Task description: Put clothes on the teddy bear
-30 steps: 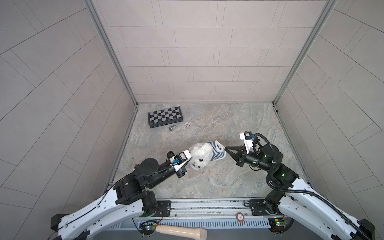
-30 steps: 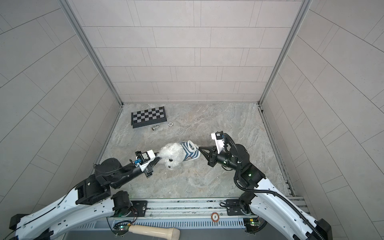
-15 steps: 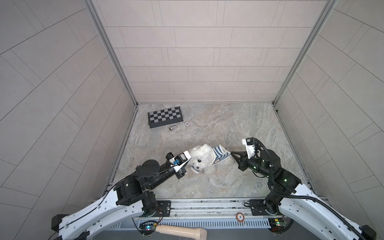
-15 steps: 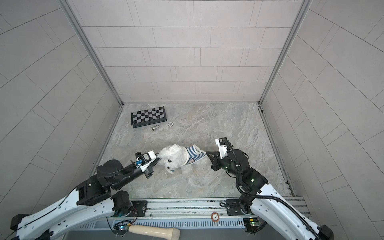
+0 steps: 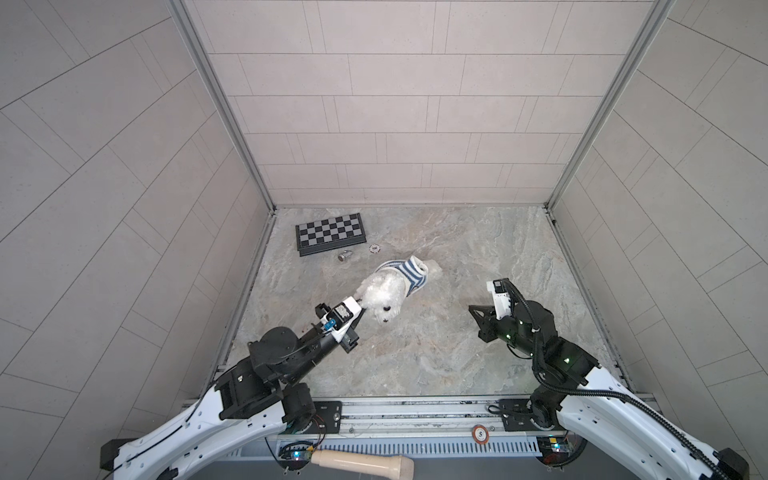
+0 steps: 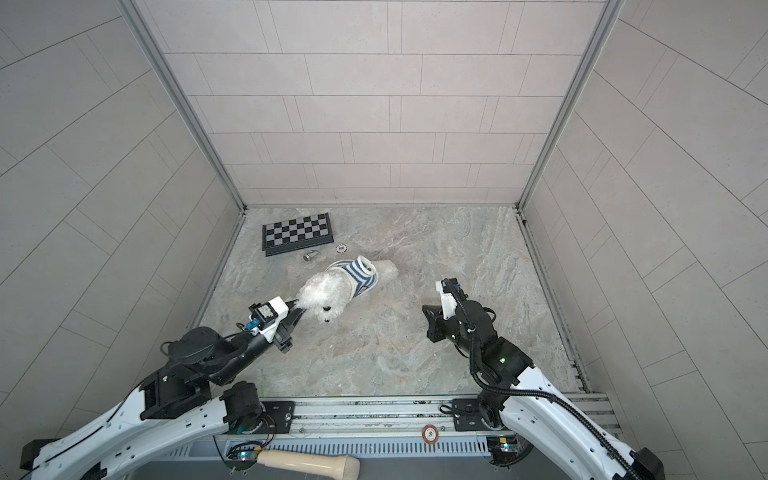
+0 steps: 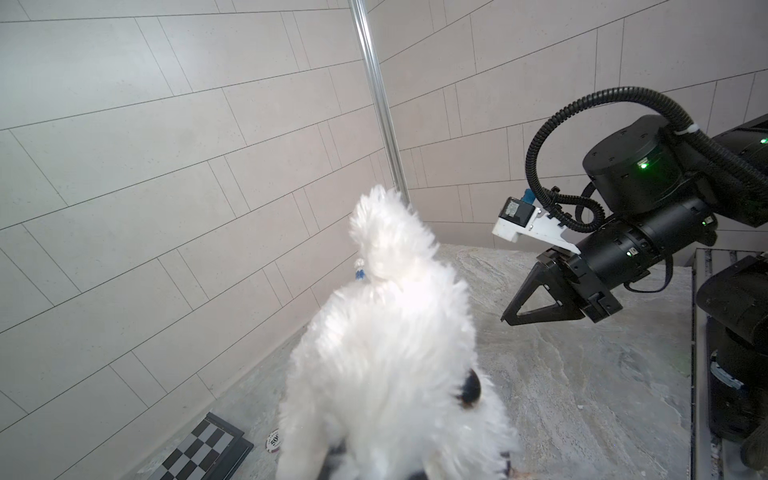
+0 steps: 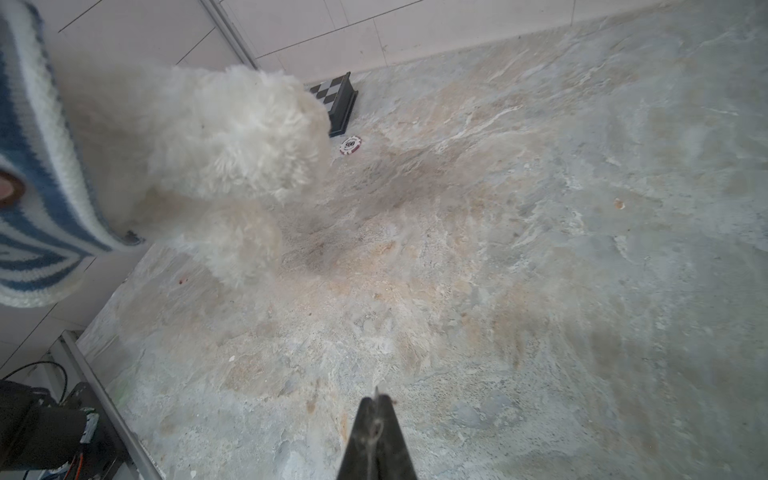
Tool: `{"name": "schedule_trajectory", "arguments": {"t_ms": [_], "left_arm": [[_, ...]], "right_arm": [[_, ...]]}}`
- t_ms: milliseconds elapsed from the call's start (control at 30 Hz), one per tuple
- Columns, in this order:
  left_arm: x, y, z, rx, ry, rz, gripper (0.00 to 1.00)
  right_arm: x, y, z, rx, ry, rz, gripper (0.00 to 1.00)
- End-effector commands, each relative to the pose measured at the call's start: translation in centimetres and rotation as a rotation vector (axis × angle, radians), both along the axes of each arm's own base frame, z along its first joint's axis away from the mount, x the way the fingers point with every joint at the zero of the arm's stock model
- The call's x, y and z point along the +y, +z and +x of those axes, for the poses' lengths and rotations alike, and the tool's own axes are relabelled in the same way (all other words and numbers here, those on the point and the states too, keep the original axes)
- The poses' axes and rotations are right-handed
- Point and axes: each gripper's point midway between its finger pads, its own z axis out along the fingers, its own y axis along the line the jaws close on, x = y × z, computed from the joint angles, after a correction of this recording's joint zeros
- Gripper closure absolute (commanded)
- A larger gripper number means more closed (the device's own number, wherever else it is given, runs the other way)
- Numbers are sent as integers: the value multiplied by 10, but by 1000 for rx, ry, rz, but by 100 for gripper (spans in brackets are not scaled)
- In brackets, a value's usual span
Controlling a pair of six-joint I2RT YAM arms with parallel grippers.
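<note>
Marbled worktop [image 5: 415, 357] – left hand [image 5: 360, 306] grips the teddy bear [image 5: 384, 291] by its head, right hand [image 5: 471, 308] clenched, empty, apart – striped shirt [image 5: 409, 274] looks bunched, so grasping its hem likely follows.

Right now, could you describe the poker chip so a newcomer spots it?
Find the chessboard at the table's far left. By its right end lies the poker chip: a flat round disc marked 500, unlike the small metal piece beside it.
</note>
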Motion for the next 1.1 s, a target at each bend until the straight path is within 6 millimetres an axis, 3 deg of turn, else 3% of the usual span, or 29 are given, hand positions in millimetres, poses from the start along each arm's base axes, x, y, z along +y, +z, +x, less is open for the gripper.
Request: {"name": "schedule_trajectory", "arguments": {"t_ms": [0,33,200,333,400,467,533,633,833,900,967,1067], "left_arm": [[-2,20,-9,-26,-52,-22,100],[-4,19,-12,-18,-70,-4,100],[-9,15,-22,20,-143,78,100],[-19,11,-32,61,-224,143,100],[-23,11,-37,77,-262,170,100],[-26,12,-43,92,-296,194,100],[-27,12,-47,106,-321,212,100],[-27,12,-50,117,-336,224,100],[-27,16,-49,117,-332,206,100],[-27,18,-47,118,-321,191,100],[-29,19,-45,134,-313,197,100],[-35,20,-42,182,-314,186,100]], "right_arm": [[23,68,-11,-233,152,137,100],[27,82,-18,-296,194,169,100],[38,133,-43,-507,335,222,64],[64,159,-64,-603,530,249,58],[73,166,-74,-663,591,234,63],[76,163,-74,-699,595,173,84],[76,157,-68,-705,575,115,94],[79,148,-65,-690,593,59,100],[88,127,-65,-623,618,40,99],[90,127,-69,-615,631,58,86],[91,133,-84,-642,670,85,64],[94,130,-102,-681,722,32,47]]}}
